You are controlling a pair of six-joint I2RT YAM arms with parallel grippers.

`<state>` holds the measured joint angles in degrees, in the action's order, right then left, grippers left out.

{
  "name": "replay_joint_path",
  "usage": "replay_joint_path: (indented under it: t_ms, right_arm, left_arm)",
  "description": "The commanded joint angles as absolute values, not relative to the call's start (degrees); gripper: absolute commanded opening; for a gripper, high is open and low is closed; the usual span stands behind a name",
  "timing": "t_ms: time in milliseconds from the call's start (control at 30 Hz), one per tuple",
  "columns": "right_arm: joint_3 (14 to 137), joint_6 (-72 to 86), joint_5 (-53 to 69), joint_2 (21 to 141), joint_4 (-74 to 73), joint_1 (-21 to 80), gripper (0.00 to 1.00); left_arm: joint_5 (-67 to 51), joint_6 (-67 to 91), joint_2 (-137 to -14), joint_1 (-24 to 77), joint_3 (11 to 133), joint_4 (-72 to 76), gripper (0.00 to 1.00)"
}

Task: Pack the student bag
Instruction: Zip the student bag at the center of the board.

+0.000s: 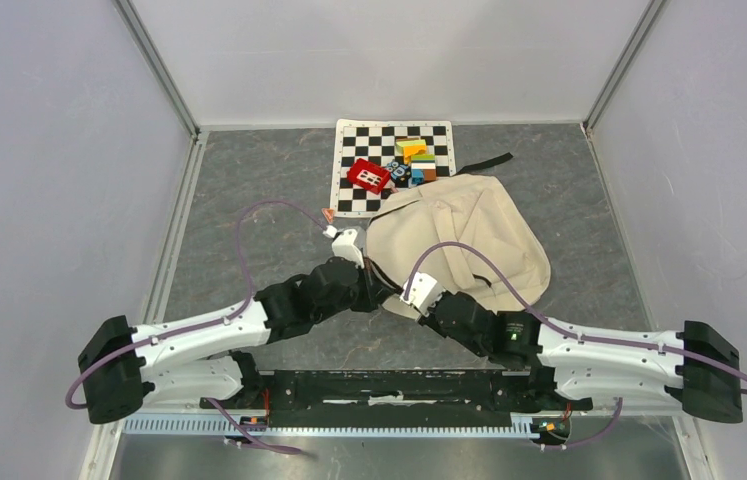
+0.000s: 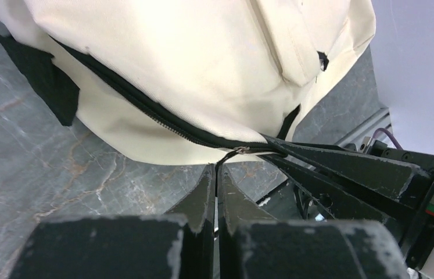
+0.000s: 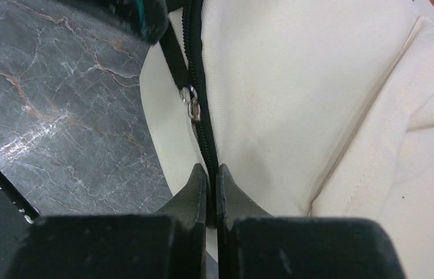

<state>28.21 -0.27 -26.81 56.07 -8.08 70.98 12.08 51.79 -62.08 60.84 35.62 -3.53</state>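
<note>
Student bag (image 1: 469,235): one, lying flat on the grey table (image 1: 249,200), centre-right, just near of the checkered mat (image 1: 349,140). Its near-left edge sits between the two arms. One black strap (image 1: 486,162) trails out on the far side.

Left gripper (image 2: 215,174): fingers together, apparently pinching the thin black tab of the zip pull (image 3: 192,108), seen edge-on, so not certain.
Right gripper (image 3: 211,172): fingers together, clamped on the bag's edge right at the zipper (image 2: 144,107), just near of the pull.

Handling (judgement): soft, limp cloth, light, probably empty given how flat it lies. It will fold and drag rather than hold shape, so a pull on the zip needs the seam pinned by the other hand. Best holds are the pull tab, the stiffer zipper seam and the strap. The plain panels would only bunch. Cloth is not slippery or fragile, but the small metal pull could slip from the fingers.

Count:
- bag: 1
- zip pull in view: 1
- mat: 1
- red box (image 1: 368,176) on the mat: 1
- coloured blocks (image 1: 415,160): a tight cluster of several, too small to count surely

The zipper looks shut along its visible length, with all the items outside the bag.
</note>
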Motion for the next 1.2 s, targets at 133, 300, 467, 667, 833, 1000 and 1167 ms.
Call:
replay_joint_path:
  t_ms: [133, 300, 467, 667, 833, 1000, 1167]
  right_arm:
    - [29.75, 1.88, -28.03, 52.65, -14.96, 71.28, 0.00]
    - [30.73, 2.11, -27.53, 50.66, -16.54, 71.50, 0.00]
    - [32.20, 2.11, -25.46, 49.94, -17.65, 71.54, 0.00]
    - [34.21, 2.71, -22.33, 50.56, -20.75, 72.09, 0.00]
    - [35.60, 4.01, -20.29, 49.19, -22.81, 73.10, 0.00]
    - [37.45, 5.59, -20.21, 47.05, -23.84, 73.39, 0.00]
    - [38.89, 8.15, -23.47, 46.65, -20.71, 73.37, 0.42]
  left_arm:
    - [16.12, 42.21, -61.11, 54.41, 44.30, -13.14, 0.02]
    - [10.61, 39.73, -61.85, 47.65, 44.39, -13.10, 0.02]
    - [4.25, 36.32, -63.40, 42.01, 44.68, -11.07, 0.02]
    - [-3.10, 31.50, -66.96, 34.83, 48.40, -10.68, 0.02]
    - [-7.70, 26.49, -73.61, 30.01, 54.54, -14.69, 0.02]
    - [-14.19, 21.89, -78.66, 28.78, 62.67, -20.05, 0.02]
    - [-24.16, 15.40, -79.15, 28.78, 65.94, -21.07, 0.02]
